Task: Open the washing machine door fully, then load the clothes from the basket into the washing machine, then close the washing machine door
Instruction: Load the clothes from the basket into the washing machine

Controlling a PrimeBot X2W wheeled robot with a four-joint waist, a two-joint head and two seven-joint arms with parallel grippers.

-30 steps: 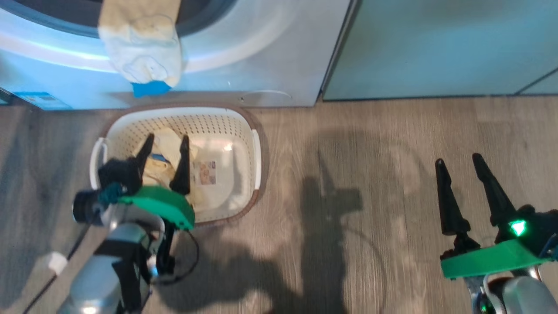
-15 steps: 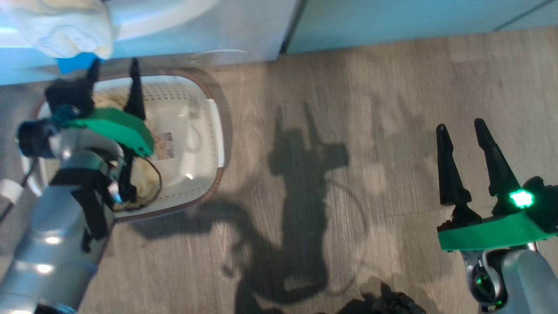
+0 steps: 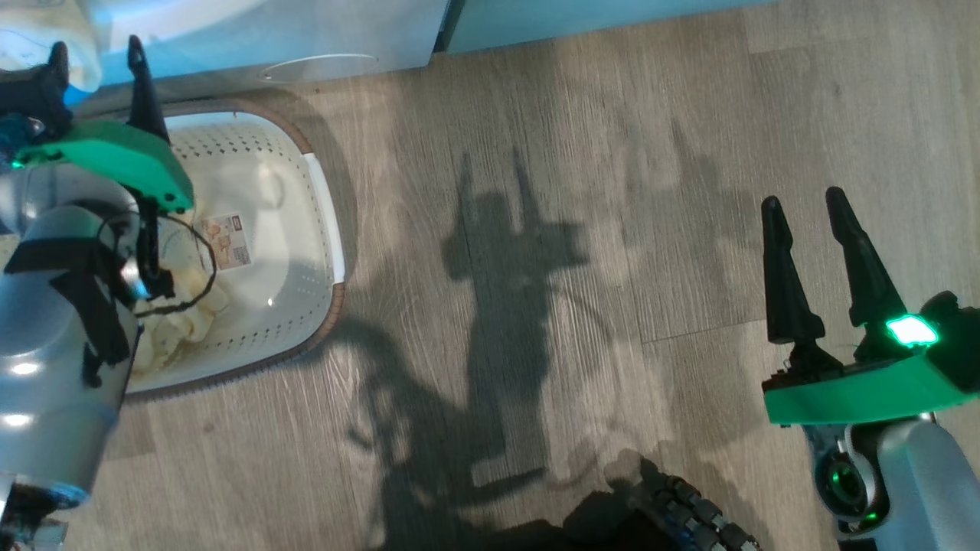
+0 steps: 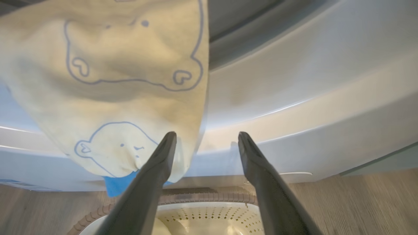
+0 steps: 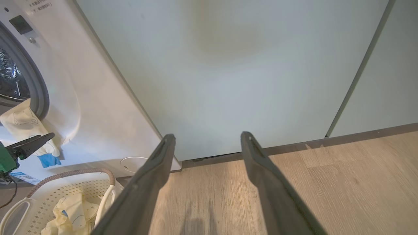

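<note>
Wide-spread, empty left claw (image 3: 97, 50), fingers aimed at the lower front of the white washing machine (image 4: 294, 107). Just beside one finger (image 4: 156, 169), overlapping its tip in the left wrist view, contact uncertain: a pale yellow garment (image 4: 107, 81) with blue line drawings and a blue tab, draped out of the drum opening and down the machine's front.

Beneath the left claw: the basket (image 3: 325, 222), cream with perforated sides and a brown rim, on the wooden floor (image 3: 612, 153) close before the machine. Inside it, partly hidden under that claw's forearm: the remaining clothes (image 3: 180, 325), crumpled beside a label (image 3: 226, 241) on the base. Beyond the claw, toward the robot's right: the round service flap (image 3: 318, 67), low on the machine.

Right claw (image 3: 802, 200), likewise spread wide and holding nothing, well apart from the basket, over bare floor. Straight ahead of its fingers: a pale green cabinet panel (image 5: 228, 65). Off to that claw's left: the machine's grey gasket (image 5: 39, 91) and steel drum (image 5: 8, 78), with the draped garment below them and the basket lower still.
</note>
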